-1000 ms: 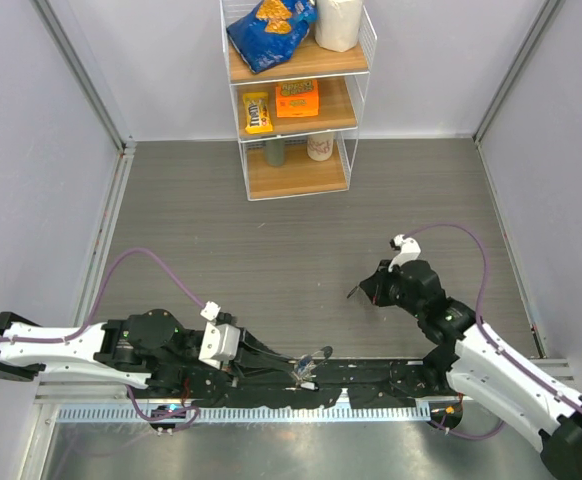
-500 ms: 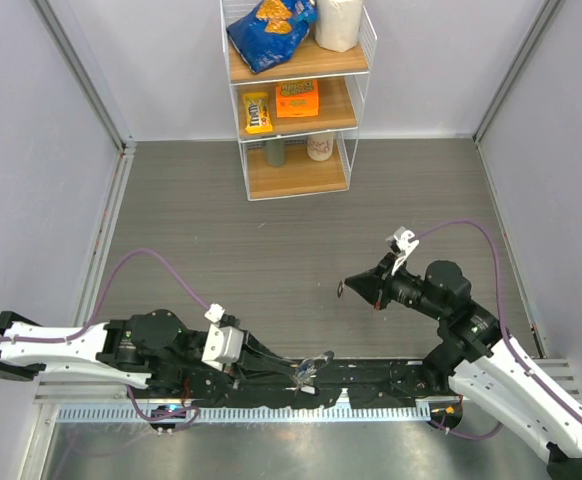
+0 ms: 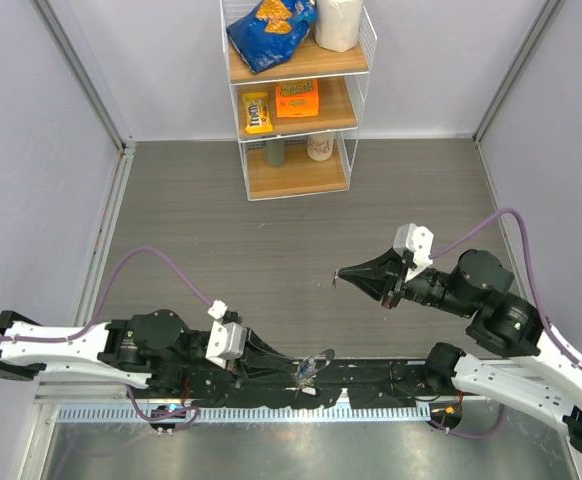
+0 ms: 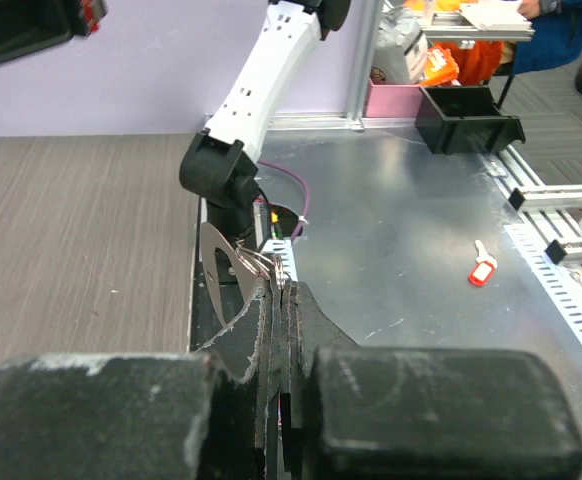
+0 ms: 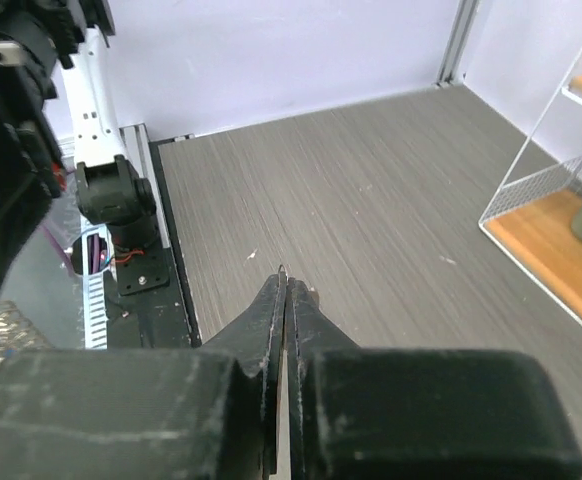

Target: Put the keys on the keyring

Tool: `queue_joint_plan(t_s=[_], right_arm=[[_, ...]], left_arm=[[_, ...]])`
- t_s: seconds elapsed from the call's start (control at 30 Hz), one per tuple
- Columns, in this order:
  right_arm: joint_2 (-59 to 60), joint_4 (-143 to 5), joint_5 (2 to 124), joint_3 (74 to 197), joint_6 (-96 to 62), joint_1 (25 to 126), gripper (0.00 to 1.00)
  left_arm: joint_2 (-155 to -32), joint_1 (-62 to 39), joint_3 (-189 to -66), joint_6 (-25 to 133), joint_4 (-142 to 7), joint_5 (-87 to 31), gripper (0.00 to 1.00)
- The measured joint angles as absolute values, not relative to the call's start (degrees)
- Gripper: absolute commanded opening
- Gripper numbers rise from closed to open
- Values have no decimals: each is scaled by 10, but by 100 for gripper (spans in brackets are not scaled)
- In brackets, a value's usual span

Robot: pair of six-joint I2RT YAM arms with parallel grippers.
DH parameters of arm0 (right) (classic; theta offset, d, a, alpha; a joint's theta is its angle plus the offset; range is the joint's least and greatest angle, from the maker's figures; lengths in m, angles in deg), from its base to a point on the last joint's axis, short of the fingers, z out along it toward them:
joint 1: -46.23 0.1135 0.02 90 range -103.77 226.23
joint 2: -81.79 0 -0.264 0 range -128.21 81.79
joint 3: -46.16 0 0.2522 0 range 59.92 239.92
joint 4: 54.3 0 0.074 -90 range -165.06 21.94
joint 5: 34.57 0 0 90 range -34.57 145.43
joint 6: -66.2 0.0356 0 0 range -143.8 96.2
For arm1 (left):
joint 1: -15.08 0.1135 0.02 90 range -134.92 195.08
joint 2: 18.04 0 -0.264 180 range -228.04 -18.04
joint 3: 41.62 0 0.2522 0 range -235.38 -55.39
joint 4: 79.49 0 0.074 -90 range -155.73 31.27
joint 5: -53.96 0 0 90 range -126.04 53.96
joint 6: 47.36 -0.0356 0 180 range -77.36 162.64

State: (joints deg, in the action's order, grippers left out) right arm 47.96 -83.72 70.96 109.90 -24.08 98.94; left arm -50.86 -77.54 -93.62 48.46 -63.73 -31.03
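We see a white wire shelf rack (image 3: 296, 178) with wooden boards. It holds a crinkled blue snack bag (image 3: 269, 30), a yellow candy bag (image 3: 257, 112) and an orange box (image 3: 297, 98). The left gripper (image 4: 281, 292) is clamped on the grey oval metal keyring (image 4: 214, 268), high over the arm bases, with its thin silver chain (image 4: 259, 262) bunched at the tips. The right gripper (image 3: 343, 275) is pinched tight on what looks like a small dark key (image 3: 336, 281), above the grey wood-grain tabletop (image 3: 271, 240).

The keyring (image 4: 216, 265) is partly hidden behind the left gripper (image 4: 279, 287). A sliver (image 3: 335, 280) at the tip of the right gripper (image 3: 344, 276) is too small to be identified.
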Motion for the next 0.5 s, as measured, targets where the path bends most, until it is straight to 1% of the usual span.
queue_joint_plan(t_s=[0.1, 0.27, 0.5], right_arm=[[460, -886, 713, 1164, -279, 1002, 6], [430, -948, 745, 1236, -310, 1011, 6], [384, -1034, 799, 1290, -325, 1016, 6]], left_arm=[[-508, -775, -936, 487, -637, -340, 0], [-502, -775, -936, 487, -637, -405, 0], [-490, -775, -936, 483, -637, -496, 0]])
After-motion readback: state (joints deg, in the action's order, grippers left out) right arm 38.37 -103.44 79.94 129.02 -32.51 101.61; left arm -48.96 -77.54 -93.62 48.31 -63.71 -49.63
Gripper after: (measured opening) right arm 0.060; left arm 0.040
